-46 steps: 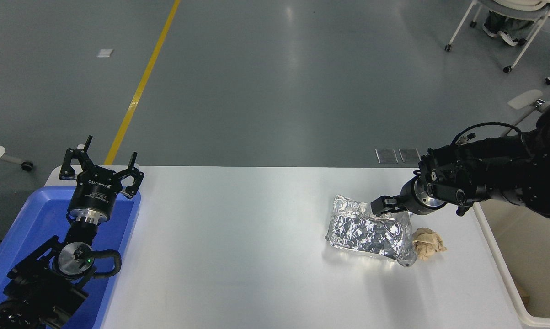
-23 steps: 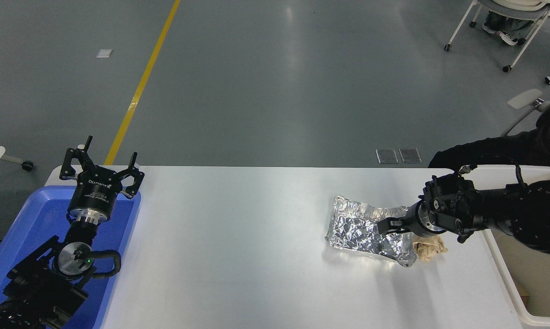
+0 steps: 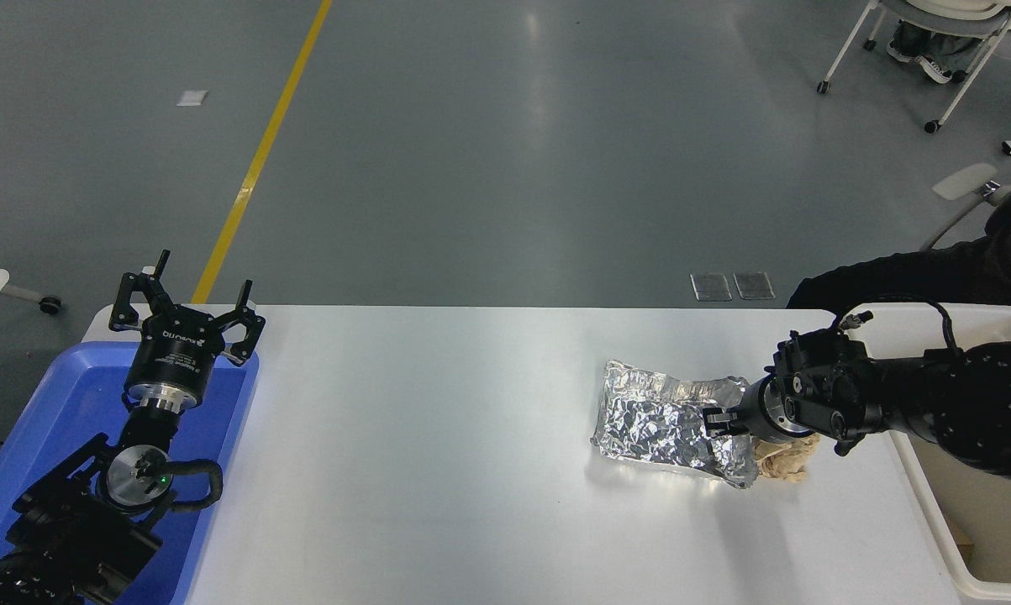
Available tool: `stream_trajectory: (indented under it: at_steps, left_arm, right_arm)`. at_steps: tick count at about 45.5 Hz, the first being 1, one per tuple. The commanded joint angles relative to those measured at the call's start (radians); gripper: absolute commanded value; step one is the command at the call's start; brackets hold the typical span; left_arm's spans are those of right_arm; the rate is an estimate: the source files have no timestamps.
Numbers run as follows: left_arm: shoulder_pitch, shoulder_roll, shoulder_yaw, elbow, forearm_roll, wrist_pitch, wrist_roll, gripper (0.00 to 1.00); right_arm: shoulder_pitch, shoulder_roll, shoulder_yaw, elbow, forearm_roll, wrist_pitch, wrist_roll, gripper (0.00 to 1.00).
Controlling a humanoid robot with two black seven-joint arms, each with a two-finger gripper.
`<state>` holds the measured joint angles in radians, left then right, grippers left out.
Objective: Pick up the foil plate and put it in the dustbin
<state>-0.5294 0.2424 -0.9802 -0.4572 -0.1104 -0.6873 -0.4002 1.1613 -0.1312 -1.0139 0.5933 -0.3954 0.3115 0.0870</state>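
Two arms show: my left gripper waits open over the tray; my right gripper touches the plate, grip unclear.

One foil plate, one paper ball, one dustbin, one blue tray, two hands.

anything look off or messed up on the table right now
The foil plate is badly crinkled, with bent rims, and lies askew on the table. A crumpled paper ball sits against its right end, partly under the right tool. Nothing looks spilled.
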Motion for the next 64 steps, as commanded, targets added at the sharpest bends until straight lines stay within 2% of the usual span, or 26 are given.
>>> stream_trajectory:
  at_steps: [1,17,24,38,49,64]
  left_arm:
    - [0.000,0.000,0.000,0.000,0.000,0.000,0.000,1.00]
    - [0.000,0.000,0.000,0.000,0.000,-0.001,0.000,1.00]
    - [0.000,0.000,0.000,0.000,0.000,-0.001,0.000,1.00]
    - [0.003,0.000,-0.003,0.000,0.000,-0.001,0.000,1.00]
    - [0.003,0.000,-0.003,-0.001,0.000,-0.001,0.000,1.00]
    - [0.003,0.000,-0.002,0.000,0.000,-0.001,0.000,1.00]
  right_arm:
    - [0.011,-0.002,-0.011,0.002,-0.002,0.008,0.004,0.00]
    - [0.148,-0.042,-0.040,0.098,-0.010,0.041,0.008,0.00]
    - [0.336,-0.113,-0.101,0.239,-0.006,0.074,0.008,0.00]
    - [0.866,-0.217,-0.216,0.583,0.006,0.248,0.008,0.00]
    - [1.176,-0.219,-0.224,0.657,0.007,0.455,0.008,0.00]
    - [1.275,-0.215,-0.236,0.701,0.007,0.474,0.007,0.00]
